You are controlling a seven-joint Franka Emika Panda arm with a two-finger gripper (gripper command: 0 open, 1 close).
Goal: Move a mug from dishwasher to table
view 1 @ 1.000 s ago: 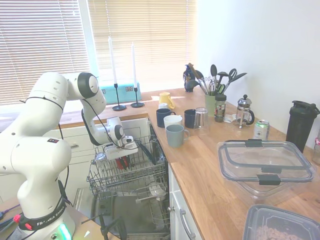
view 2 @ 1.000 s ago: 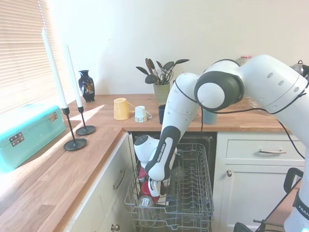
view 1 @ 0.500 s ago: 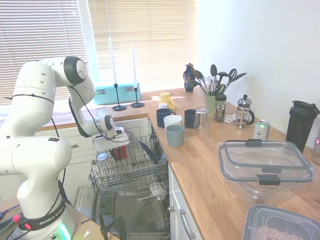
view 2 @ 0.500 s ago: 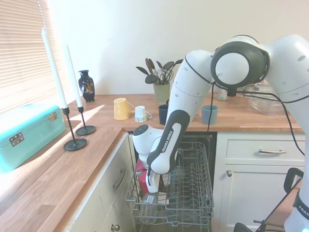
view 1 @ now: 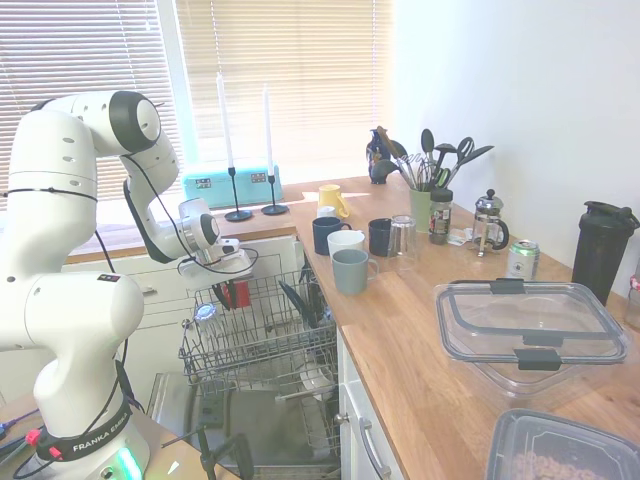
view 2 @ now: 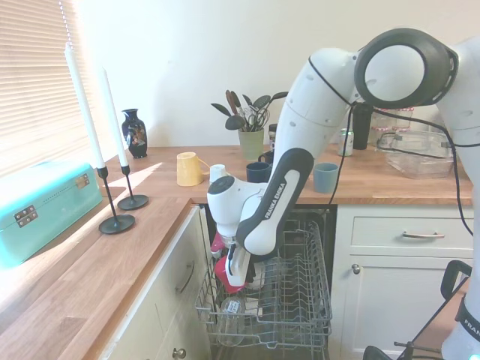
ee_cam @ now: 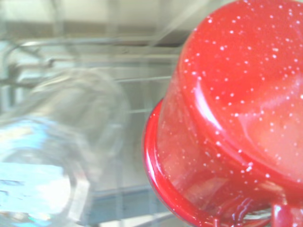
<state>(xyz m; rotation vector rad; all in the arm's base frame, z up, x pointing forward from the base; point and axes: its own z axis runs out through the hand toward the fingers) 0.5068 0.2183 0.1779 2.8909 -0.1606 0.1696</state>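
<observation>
pincer (view 2: 229, 276) gripping red mug (view 2: 224, 271) | above dishwasher rack (view 2: 300, 315)

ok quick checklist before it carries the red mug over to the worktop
1. Mug held: the pincer is shut on the red mug - ok.
2. Mug clear of the rack: it hangs just above the dishwasher rack, but contact with the wires is hard to judge - cannot tell.
3. Grip security: the mug is tilted and the finger contact is hidden - cannot tell.
4. Landing spot: bare wood on the worktop in front of the grey-blue mug - ok.
5. Path: the cluster of mugs near the worktop edge stands close to the route - not ok, steer around it.
</observation>
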